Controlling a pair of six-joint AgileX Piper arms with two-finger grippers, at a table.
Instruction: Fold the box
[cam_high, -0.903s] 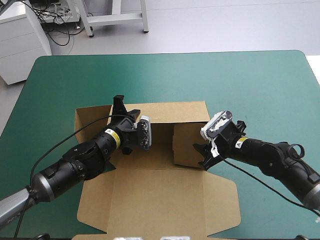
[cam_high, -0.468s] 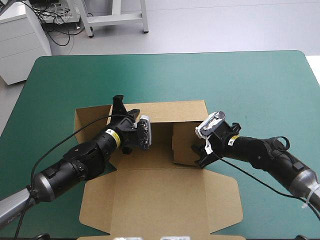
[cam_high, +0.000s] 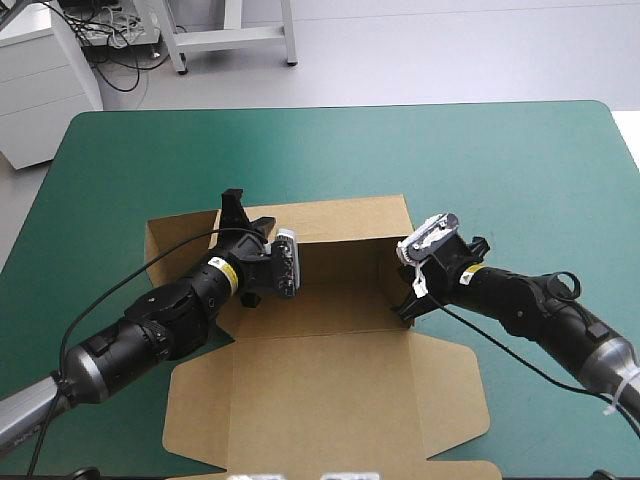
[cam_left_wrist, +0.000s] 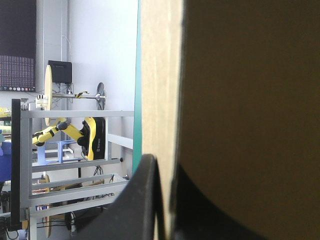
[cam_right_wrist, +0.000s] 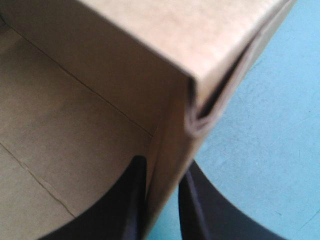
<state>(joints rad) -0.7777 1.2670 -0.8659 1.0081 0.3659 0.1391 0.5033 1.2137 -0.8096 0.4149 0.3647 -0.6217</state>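
Note:
The brown box (cam_high: 330, 290) lies mid-table with its far wall raised and its lid panel (cam_high: 330, 400) flat toward the near edge. My left gripper (cam_high: 243, 232) is shut on the box's left wall, whose board edge (cam_left_wrist: 160, 100) runs between its black fingers (cam_left_wrist: 145, 200). My right gripper (cam_high: 408, 302) is closing on the right wall, which stands upright at the far right corner. In the right wrist view that wall (cam_right_wrist: 167, 165) sits between the fingers (cam_right_wrist: 131, 200), with the folded corner (cam_right_wrist: 210, 110) just ahead. A side flap (cam_high: 180, 240) spreads left of the left gripper.
Teal-green cover (cam_high: 500, 170) shows bare beyond and to the right of the box. The lid's corner tabs (cam_high: 455, 390) reach toward the near edge. A white cabinet (cam_high: 40, 80) stands off the table's far left corner.
The right wall, which leaned inward over the box floor earlier, now stands upright at the right side. My right gripper barely moved. The left arm barely moved.

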